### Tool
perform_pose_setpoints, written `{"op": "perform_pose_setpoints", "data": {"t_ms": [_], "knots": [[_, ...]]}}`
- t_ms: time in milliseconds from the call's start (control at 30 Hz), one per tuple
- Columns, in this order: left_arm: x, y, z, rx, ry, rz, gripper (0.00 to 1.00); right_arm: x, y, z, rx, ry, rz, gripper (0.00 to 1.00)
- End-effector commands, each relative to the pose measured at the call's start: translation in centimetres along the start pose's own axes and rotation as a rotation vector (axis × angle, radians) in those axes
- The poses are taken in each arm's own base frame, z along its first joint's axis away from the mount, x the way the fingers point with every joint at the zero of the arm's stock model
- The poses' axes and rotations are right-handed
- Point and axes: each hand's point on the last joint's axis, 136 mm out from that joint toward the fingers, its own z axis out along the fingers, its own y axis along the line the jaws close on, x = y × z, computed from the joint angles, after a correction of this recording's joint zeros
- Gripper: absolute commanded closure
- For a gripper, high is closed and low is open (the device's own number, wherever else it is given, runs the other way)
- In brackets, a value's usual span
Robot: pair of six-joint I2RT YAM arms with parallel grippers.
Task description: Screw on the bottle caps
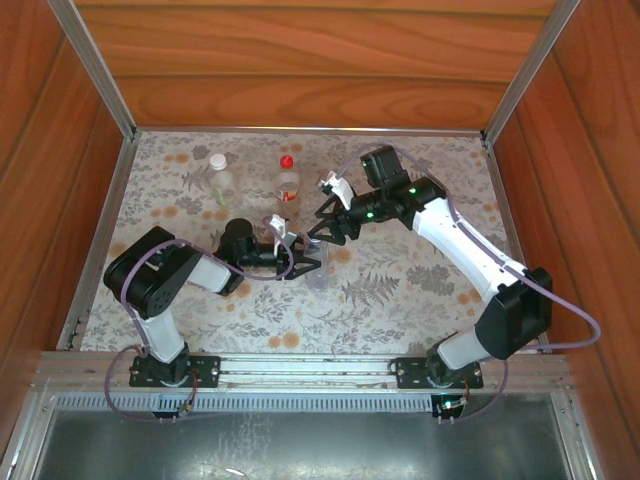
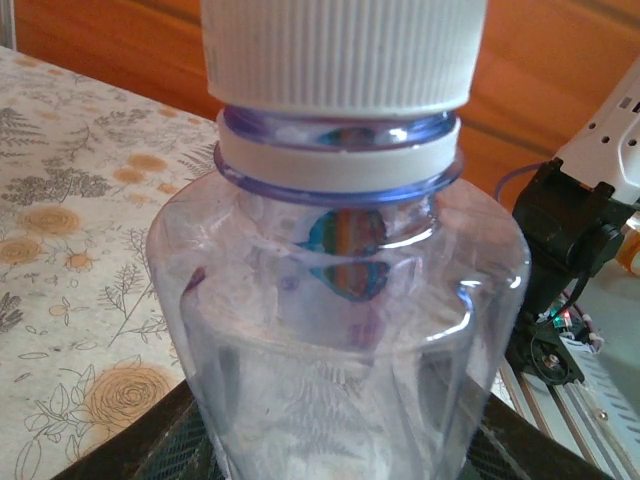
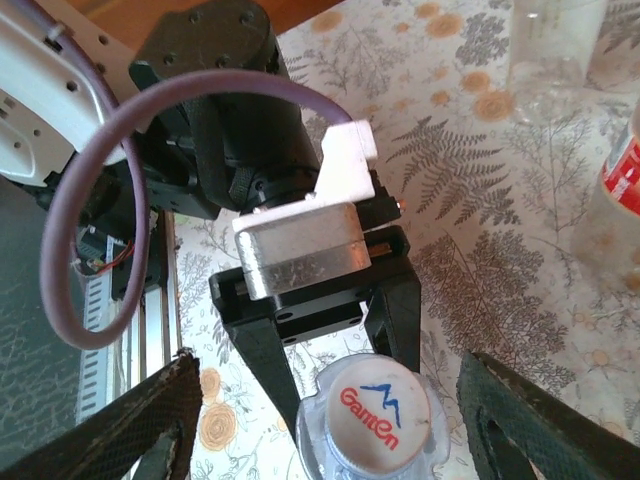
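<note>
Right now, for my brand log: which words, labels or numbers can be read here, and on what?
"GamEn" (last letters uncertain): red print on top of the white cap of the bluish bottle.
Label of the red-labelled bottle: white print, too blurred to read.

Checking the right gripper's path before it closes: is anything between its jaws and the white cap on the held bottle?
Nothing visible. The right gripper straddles the white cap with open jaws and bare gaps on both sides. The left gripper clamps the bottle lower down, below the cap.
</note>
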Motion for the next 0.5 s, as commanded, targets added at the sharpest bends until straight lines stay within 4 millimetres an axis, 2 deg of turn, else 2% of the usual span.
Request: {"op": "perform_pose_setpoints", "data": {"t_ms": [0, 300, 467], "knots": [[-1.1, -1.2, 0.1, 0.052, -0.005, 0.015, 0.49, 0.0, 0.2, 0.2, -0.043, 0.004, 0.003, 0.32], [-1.1, -1.2, 0.1, 0.047, 0.000, 0.018, 0.49, 1.0, -0.1, 1.2, -0.082, 0.039, 0.054, 0.48], [-1.1, -1.1, 0.1, 0.046, 0.003, 0.017, 0.49, 1.1, -0.3, 1.2, -0.084, 0.045, 0.070, 0.62]]}}
